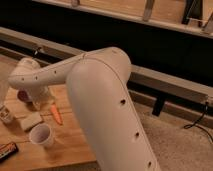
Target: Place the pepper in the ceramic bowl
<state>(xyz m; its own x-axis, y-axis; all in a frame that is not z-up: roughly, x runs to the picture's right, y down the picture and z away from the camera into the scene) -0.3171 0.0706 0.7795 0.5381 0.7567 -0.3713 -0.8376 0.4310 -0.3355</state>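
Gripper (40,101) hangs low over the wooden table (70,145), just right of the ceramic bowl (22,95) and overlapping its rim in this view. How wide it stands cannot be told, but the pepper is not in it. The pepper (56,114) lies flat on the table to the right of the bowl, just past the gripper. By my reading nothing is done yet: grasp, lift and release into the bowl all remain. Outward, the white arm (100,100) runs from a wrist above the bowl, rightward to a bulky elbow filling the foreground.
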